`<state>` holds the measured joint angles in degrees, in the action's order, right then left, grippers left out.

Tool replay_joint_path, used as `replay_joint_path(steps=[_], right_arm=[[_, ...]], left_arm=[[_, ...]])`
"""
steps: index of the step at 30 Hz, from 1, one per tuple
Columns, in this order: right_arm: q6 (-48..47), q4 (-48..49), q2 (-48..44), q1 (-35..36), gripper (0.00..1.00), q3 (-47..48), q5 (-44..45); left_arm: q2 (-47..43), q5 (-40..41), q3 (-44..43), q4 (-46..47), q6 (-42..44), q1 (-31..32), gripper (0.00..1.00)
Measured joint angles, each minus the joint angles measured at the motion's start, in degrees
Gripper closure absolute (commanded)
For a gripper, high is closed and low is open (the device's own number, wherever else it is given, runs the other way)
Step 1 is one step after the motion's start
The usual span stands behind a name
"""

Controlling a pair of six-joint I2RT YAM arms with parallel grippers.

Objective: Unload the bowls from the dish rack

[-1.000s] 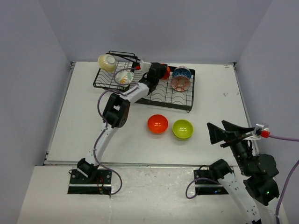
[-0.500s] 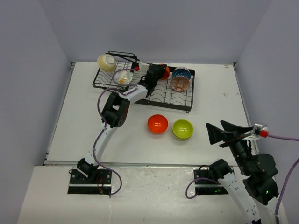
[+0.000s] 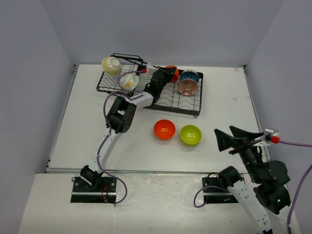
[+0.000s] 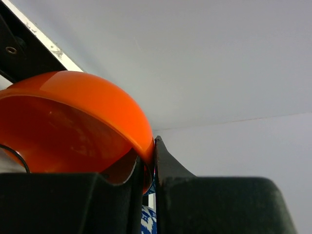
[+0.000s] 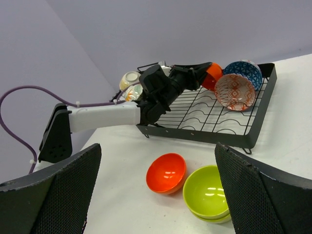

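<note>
The black wire dish rack (image 3: 181, 109) stands at the back of the table. My left gripper (image 3: 165, 74) is over it, shut on the rim of an orange-red bowl (image 3: 171, 70). In the left wrist view the bowl's wall (image 4: 73, 122) is pinched between the fingers (image 4: 168, 190). A blue patterned bowl (image 3: 189, 75) and a pinkish patterned bowl (image 3: 187, 87) stand on edge in the rack. Two cream bowls (image 3: 111, 65) (image 3: 129, 81) are on the tilted section. My right gripper (image 3: 235, 137) is open and empty, near the front right.
A second orange-red bowl (image 3: 164, 129) and stacked lime green bowls (image 3: 190, 135) sit on the table in front of the rack, also in the right wrist view (image 5: 166, 173) (image 5: 206, 191). The left arm stretches diagonally over the table's left half.
My left gripper has risen slightly with the orange-red bowl, which now shows more above the rack. The right arm has hardly moved.
</note>
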<state>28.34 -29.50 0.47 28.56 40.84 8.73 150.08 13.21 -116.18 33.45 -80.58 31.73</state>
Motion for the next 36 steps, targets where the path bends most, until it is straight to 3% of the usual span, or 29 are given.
replay_joint_path(steps=[10,24,30,36], right_arm=[[0.00,-0.02,0.00,0.00,0.01,0.00,-0.79],[-0.07,-0.02,0.00,0.00,0.01,0.09,-1.01],[-0.33,-0.26,0.00,0.00,0.01,0.87,-0.94],[-1.62,-1.77,0.00,0.00,0.01,4.04,-0.02]], left_arm=[[-0.35,-1.05,2.01,7.17,2.43,0.02,1.00],[-11.34,-1.27,5.46,15.52,6.32,0.42,1.00],[-18.47,-2.43,7.06,7.74,14.27,2.19,1.00],[-34.05,-4.26,8.24,-12.52,32.17,7.41,1.00]])
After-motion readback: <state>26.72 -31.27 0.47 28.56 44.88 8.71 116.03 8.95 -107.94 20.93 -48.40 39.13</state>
